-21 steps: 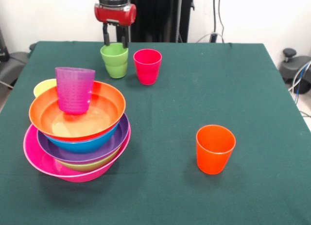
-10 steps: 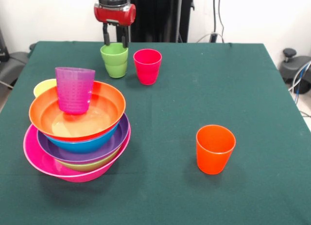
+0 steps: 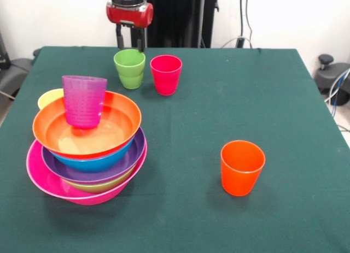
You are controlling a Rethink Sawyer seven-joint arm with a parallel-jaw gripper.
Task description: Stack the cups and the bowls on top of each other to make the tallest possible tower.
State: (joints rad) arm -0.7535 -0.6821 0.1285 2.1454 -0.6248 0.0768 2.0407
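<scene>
The tower stands at the left: a pink bowl (image 3: 46, 183) as base, then green (image 3: 95, 186), purple (image 3: 117, 161), blue (image 3: 98, 163) and orange bowls (image 3: 123, 119) nested in it. A purple cup (image 3: 83, 100) stands upright in the orange bowl. A yellow cup (image 3: 48, 98) peeks out behind the pile. A green cup (image 3: 129, 70) and a red cup (image 3: 165, 74) stand side by side at the far side. An orange cup (image 3: 241, 167) stands alone at the near right. My gripper (image 3: 129, 44) hangs open just above and behind the green cup's rim, holding nothing.
The dark green cloth covers the table (image 3: 219, 111). The black pedestal (image 3: 175, 18) rises behind the far edge. Chair parts and cables (image 3: 333, 78) show past the right edge.
The gripper still hangs by the green cup's rim. The cups and bowls stay where they were.
</scene>
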